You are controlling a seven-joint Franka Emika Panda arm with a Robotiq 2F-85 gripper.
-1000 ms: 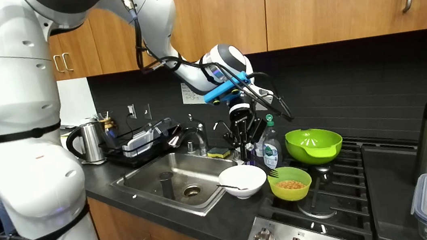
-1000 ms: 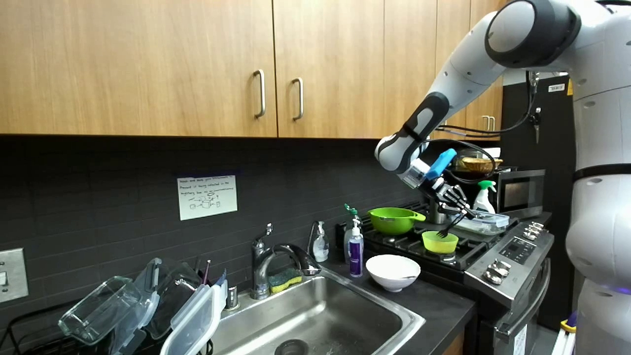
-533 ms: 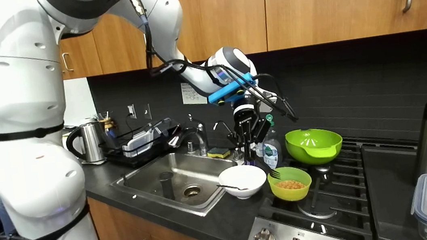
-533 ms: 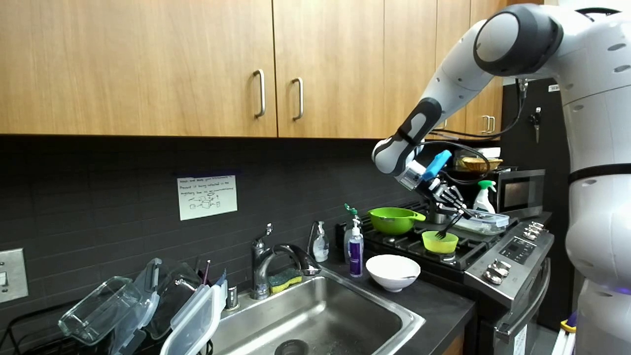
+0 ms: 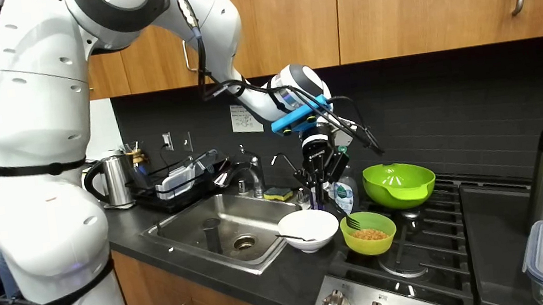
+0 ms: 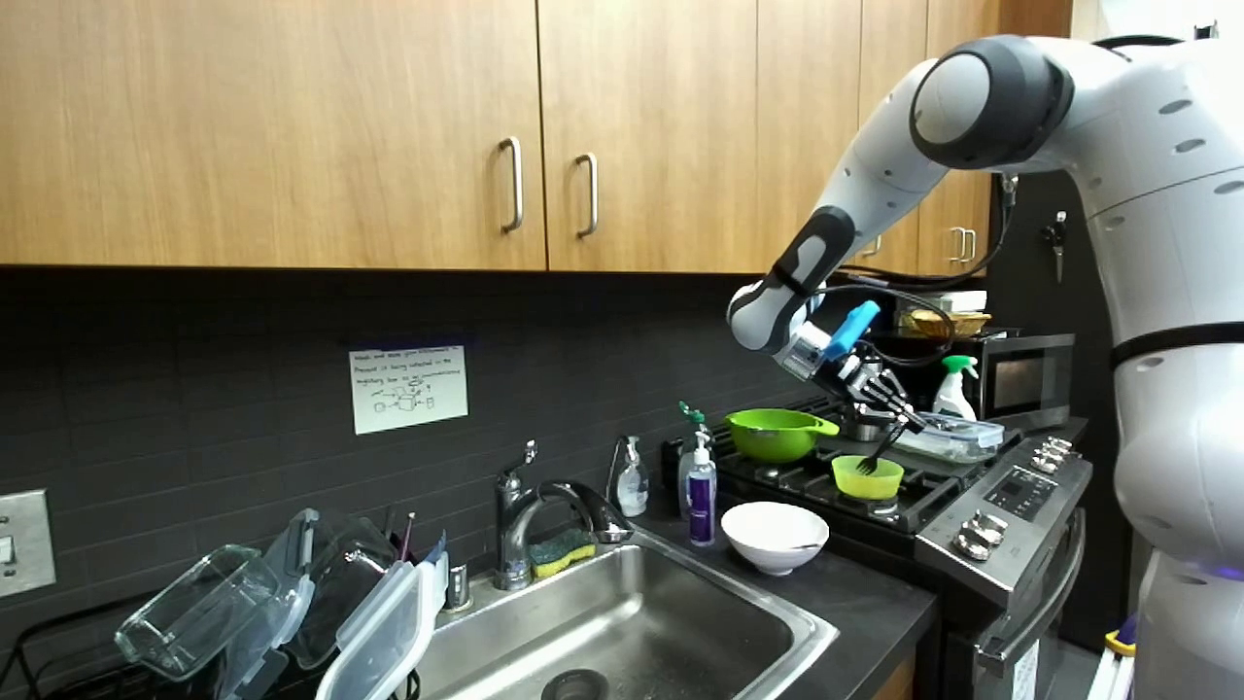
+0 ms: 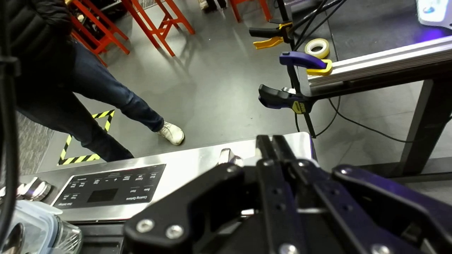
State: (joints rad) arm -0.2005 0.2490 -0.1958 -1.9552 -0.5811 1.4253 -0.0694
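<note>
Black fork (image 5: 348, 218): in an exterior view, just edged lower over the yellow-green bowl (image 5: 372, 247), so its tines seem nearer the orange-brown grains (image 5: 369, 234); contact can't be told.
Soap bottle (image 5: 344, 198): label too small to read.
Wall note (image 6: 408, 389): in an exterior view, handwriting above a sketch, words blurred.
Tool (image 7: 271, 137): in the wrist view, fingers pressed together; both exterior views show them pinching the fork's handle.
Oven panel (image 7: 113, 185): "Cooking Options" readable, upside down.
</note>
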